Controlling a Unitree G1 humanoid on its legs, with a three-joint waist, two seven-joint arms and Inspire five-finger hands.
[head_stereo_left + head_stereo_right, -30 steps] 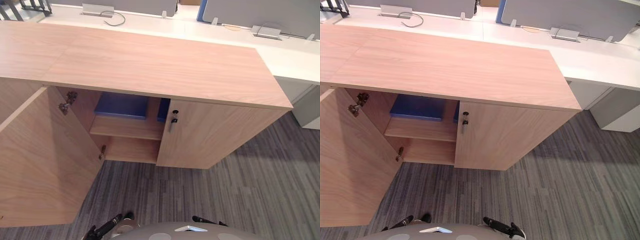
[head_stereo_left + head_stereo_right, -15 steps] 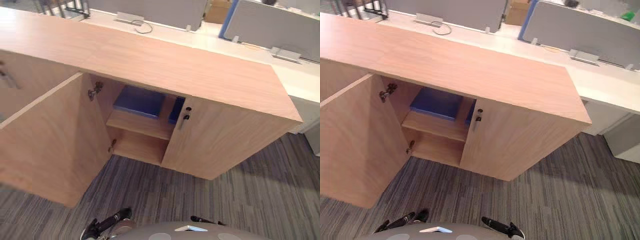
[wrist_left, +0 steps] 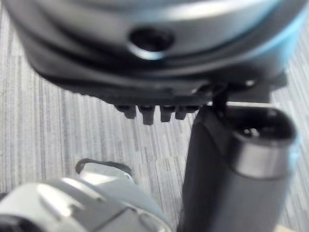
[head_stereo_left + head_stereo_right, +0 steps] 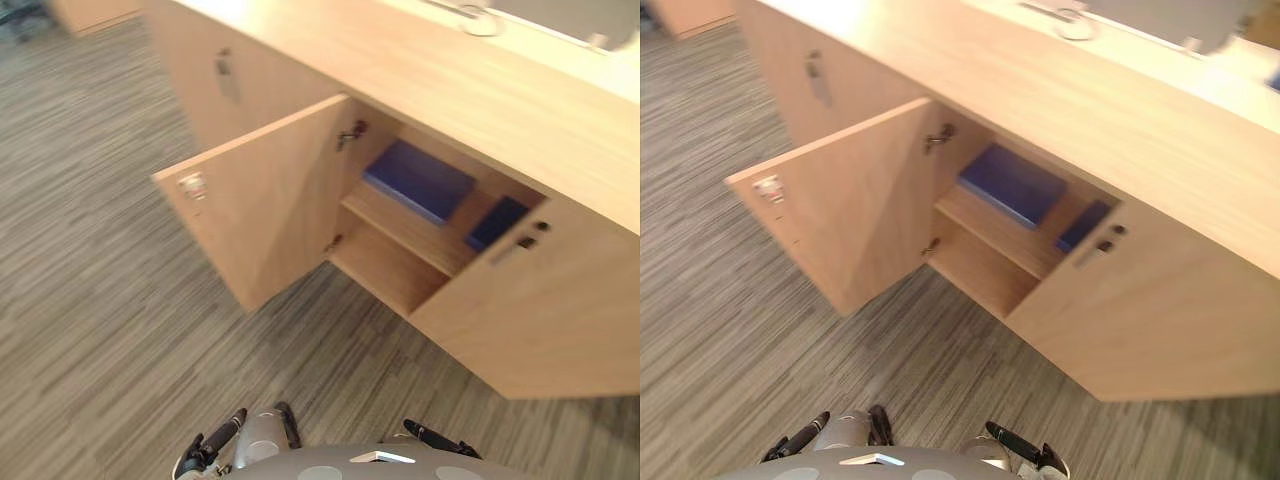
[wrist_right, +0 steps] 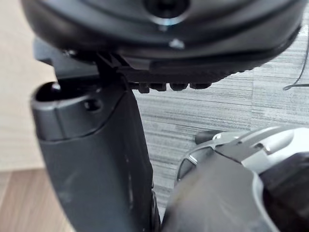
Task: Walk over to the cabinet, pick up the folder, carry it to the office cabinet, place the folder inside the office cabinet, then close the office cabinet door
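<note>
You're looking at an office cabinet [image 4: 520,120] in pale wood-grain board, smooth and matt, and its open door [image 4: 265,205] and shelf [image 4: 400,228] have the same finish. The folder [image 4: 418,180] has a flat, matt blue cover. The door's hinges [image 4: 350,133] look like dull metal. The floor [image 4: 90,280] is grey striped carpet, rough-woven. Your left hand [image 3: 227,169] and right hand [image 5: 91,159] look like dark matt plastic.

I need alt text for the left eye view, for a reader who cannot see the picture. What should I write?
A light wooden cabinet stands with its left door swung open, and a blue folder lies flat on the upper shelf inside. The right door is shut, and grey striped carpet covers the floor.
</note>
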